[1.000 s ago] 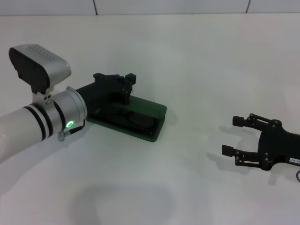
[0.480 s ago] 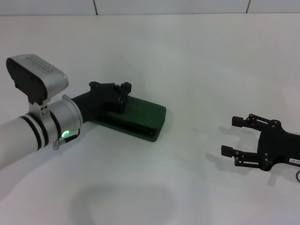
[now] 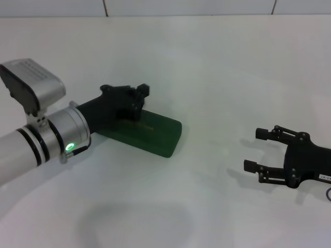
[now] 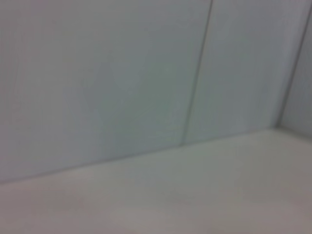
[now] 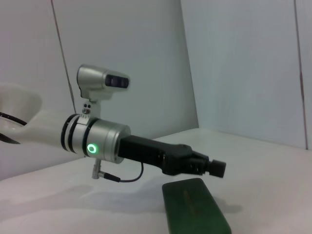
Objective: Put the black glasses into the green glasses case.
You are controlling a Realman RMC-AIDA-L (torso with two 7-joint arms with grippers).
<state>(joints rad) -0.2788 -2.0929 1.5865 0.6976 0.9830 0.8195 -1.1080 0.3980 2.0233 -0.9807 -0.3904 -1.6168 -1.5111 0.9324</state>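
The green glasses case lies shut on the white table, left of centre, with small gold lettering on its lid. The right wrist view shows it end-on as the green glasses case, also shut. The black glasses are hidden. My left gripper hovers just over the case's rear left end, fingers shut and holding nothing; it appears from the side as the left gripper above the lid. My right gripper rests open at the right, well away from the case.
The white table runs back to a tiled wall. The left arm's silver wrist with its green light and camera housing stands left of the case. The left wrist view holds only wall and tabletop.
The case lid has come down from open, glasses visible inside, to fully shut. My left gripper shifted slightly to the front and to the left. The right arm has not moved.
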